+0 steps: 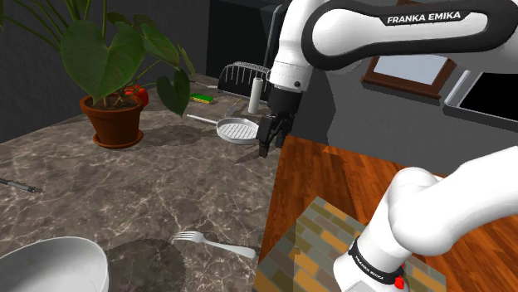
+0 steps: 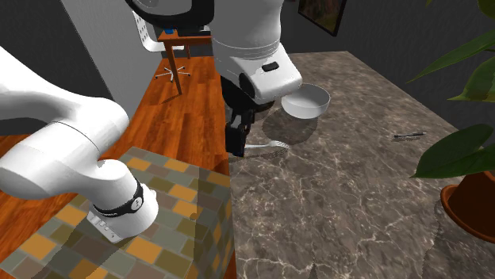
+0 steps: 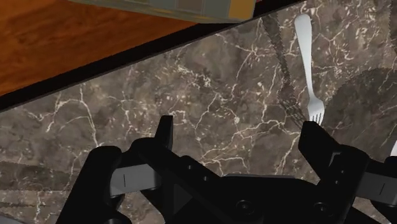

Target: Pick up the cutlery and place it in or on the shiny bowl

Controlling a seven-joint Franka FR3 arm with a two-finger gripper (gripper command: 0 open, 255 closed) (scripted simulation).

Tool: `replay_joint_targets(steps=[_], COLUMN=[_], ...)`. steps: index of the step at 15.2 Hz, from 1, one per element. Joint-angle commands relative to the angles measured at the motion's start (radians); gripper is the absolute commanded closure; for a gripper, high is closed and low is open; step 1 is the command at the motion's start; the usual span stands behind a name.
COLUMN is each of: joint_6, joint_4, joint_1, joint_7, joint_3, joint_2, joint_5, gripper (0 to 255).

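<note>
**Fork on counter, claw spread and empty**

- Fork [image 1: 212, 242] lies flat on the dark marble countertop [image 1: 124, 191], close to the edge by the stand [image 1: 320, 236]. In the shoulder view its tines point to the view's left, toward the bowl.
- Bowl [image 1: 50, 264]: pale and glossy, upright on the same counter at the shoulder view's lower left, near the fork but not touching it. In the second exterior view it sits just past the fork.
- Gripper [image 3: 238, 127]: fingers spread wide with only bare marble between them. It hangs over the counter edge, clear of the fork. In the wrist view the tines end just beside one fingertip [image 3: 312, 133], outside the gap.
- Farther back in the shoulder view: a white grill pan [image 1: 235, 128], a dish rack [image 1: 245, 75] and a potted plant [image 1: 112, 116].
- A thin dark utensil [image 1: 18, 185] lies well apart from the fork; its type cannot be told.
- Wood floor [image 1: 349, 178] beyond the counter edge.
</note>
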Motion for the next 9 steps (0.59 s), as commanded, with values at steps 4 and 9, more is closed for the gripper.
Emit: replay_joint_targets(steps=[4,9], joint_6=[0.127,0.249], joint_4=[-0.038,-0.048], joint_1=[0.058,0.113], joint_7=[-0.02,-0.038], joint_3=[0.06,0.123], joint_2=[0.1,0.222], joint_5=[0.049,0.092], gripper=[0,0])
